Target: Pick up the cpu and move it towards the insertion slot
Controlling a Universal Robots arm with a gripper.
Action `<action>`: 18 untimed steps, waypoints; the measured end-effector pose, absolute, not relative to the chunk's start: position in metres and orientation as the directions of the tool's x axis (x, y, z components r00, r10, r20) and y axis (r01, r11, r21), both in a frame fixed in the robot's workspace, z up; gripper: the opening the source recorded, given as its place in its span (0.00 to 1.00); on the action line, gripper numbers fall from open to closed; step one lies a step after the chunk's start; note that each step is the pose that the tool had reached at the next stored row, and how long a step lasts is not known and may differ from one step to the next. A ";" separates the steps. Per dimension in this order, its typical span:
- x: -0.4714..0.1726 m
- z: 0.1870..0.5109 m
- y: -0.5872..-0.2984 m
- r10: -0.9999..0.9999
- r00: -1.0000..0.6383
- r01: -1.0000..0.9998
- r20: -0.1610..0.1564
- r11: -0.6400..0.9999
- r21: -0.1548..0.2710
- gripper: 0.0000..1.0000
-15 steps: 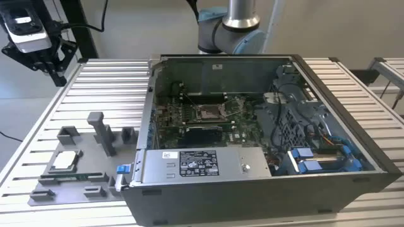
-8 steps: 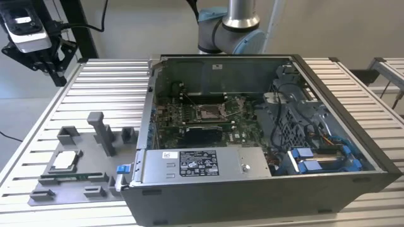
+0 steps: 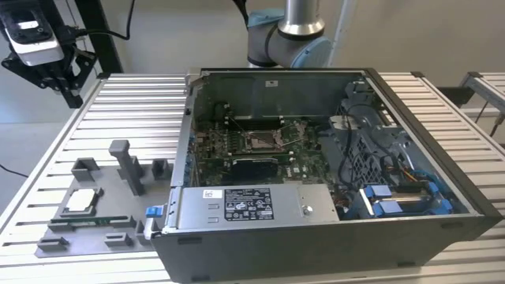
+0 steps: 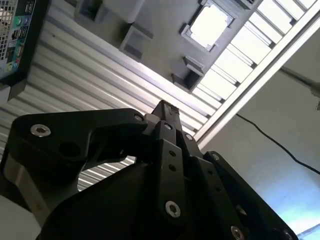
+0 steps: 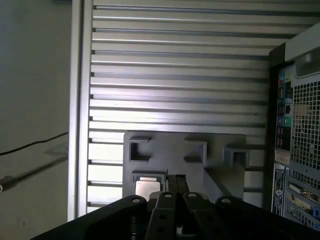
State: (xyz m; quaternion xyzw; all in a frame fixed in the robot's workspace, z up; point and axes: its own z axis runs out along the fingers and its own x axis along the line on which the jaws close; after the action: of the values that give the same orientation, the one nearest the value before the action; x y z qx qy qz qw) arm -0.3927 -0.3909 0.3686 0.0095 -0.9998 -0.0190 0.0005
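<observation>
The end effector (image 3: 67,83) hangs high over the far corner of the worktop (image 3: 134,112), at the exterior view's left. Its fingers point down, pressed together on nothing. The cpu (image 3: 81,201) lies flat, silver side up, in a pocket of the grey tray (image 3: 87,244), well apart from the fingers. Both wrist views show it beyond the fingertips (image 4: 165,107). The slot (image 3: 261,140) sits inside the open case (image 3: 316,248).

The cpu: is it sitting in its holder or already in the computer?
In its holder. The cpu lies flat in the grey holder plate, outside the computer case; the insertion slot is bare.
</observation>
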 end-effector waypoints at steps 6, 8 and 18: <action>-0.417 0.367 -0.398 -0.019 -1.000 -0.019 0.000 0.999 0.038 0.00; -0.420 0.366 -0.405 -0.019 -1.000 -0.019 0.000 0.999 0.038 0.00; -0.417 0.360 -0.441 -0.019 -1.000 -0.019 0.000 0.999 0.039 0.00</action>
State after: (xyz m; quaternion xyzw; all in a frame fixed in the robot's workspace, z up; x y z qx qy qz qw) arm -0.4174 -0.4405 0.3598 0.0095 -0.9998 -0.0193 0.0003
